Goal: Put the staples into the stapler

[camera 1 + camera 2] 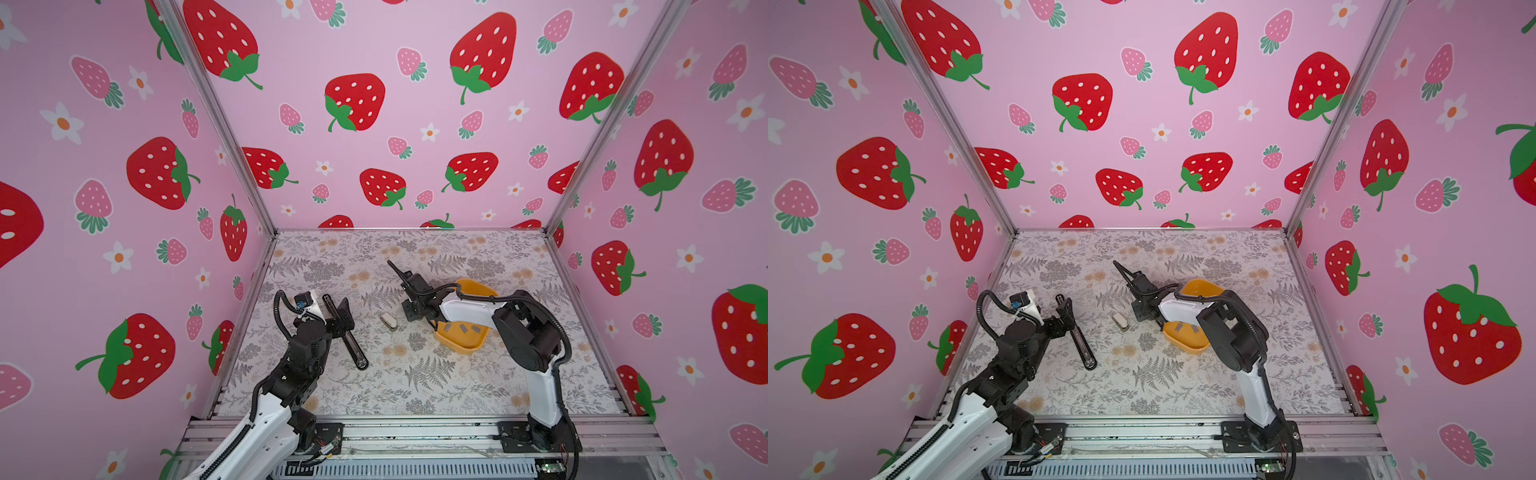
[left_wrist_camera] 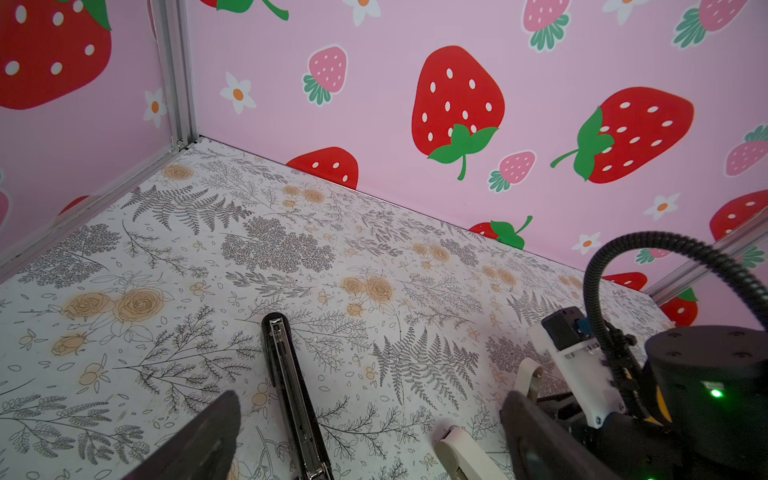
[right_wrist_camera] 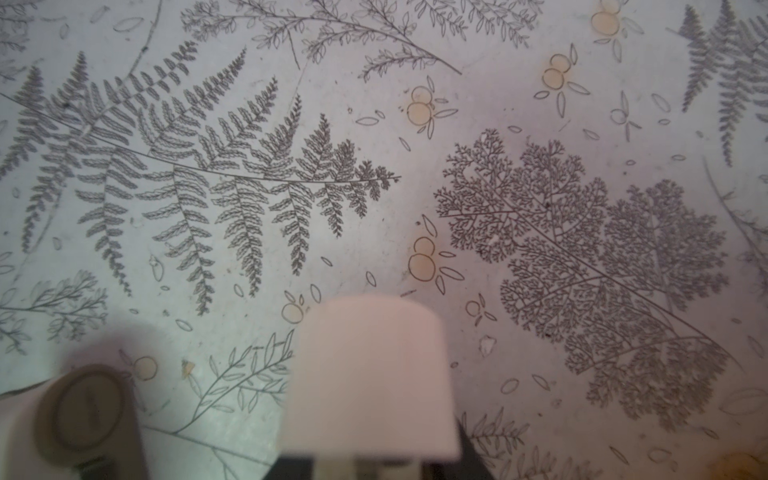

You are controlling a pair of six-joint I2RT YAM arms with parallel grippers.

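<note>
With the right hand (image 1: 409, 307) pinched a small white stapler (image 3: 370, 374), well right of the black stapler (image 1: 354, 347) laid front-to-back inside the spread, nearer left hand (image 2: 372, 401).

- No text, label, brand, number or sign can be read in any of the views.
</note>
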